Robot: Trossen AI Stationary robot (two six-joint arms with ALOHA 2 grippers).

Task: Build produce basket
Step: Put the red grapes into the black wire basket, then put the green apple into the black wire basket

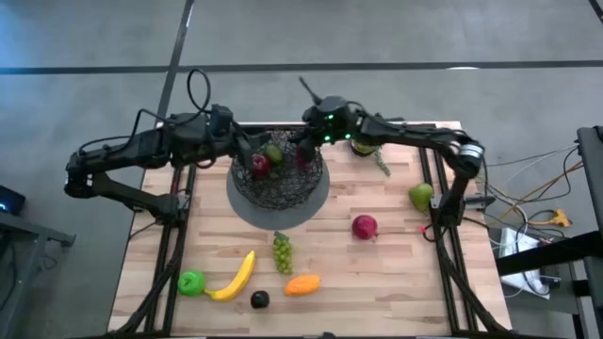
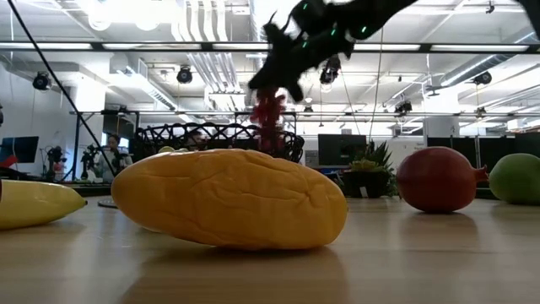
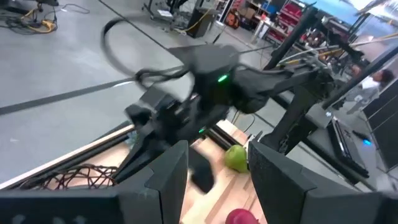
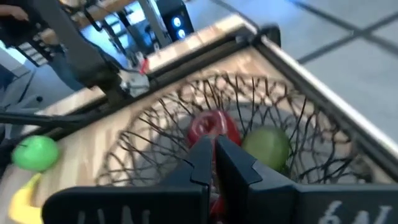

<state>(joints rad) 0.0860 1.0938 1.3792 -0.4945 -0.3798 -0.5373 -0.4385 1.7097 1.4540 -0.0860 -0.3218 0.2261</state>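
The dark wire basket (image 1: 276, 184) rests on a grey disc and shows again in the right wrist view (image 4: 205, 106). A red apple (image 4: 214, 127) and a green pear (image 4: 266, 146) lie inside it. My right gripper (image 1: 305, 151) hovers over the basket's right half, shut on a purple grape bunch (image 2: 268, 114). My left gripper (image 1: 247, 151) is open over the basket's left rim; its fingers (image 3: 168, 180) are apart and touch nothing. Green grapes (image 1: 282, 250), a banana (image 1: 236, 276), an orange fruit (image 1: 301, 283), an avocado (image 1: 259, 299) and more apples lie on the table. My right gripper pinches the purple grape bunch by its top (image 2: 272, 95) between the two fingers, coming from above and pointing more sideways than down. The bunch hangs below the fingers, its lower end level with the basket's rim. In the right wrist view the shut fingers (image 4: 239, 165) hide the place of contact.
A red apple (image 1: 365, 226) and a green fruit (image 1: 421, 196) lie right of the basket. A green apple (image 1: 191, 282) sits by the banana near the front-left edge. A small potted plant (image 1: 363, 146) stands behind the right arm. Dark frame posts run along both table sides.
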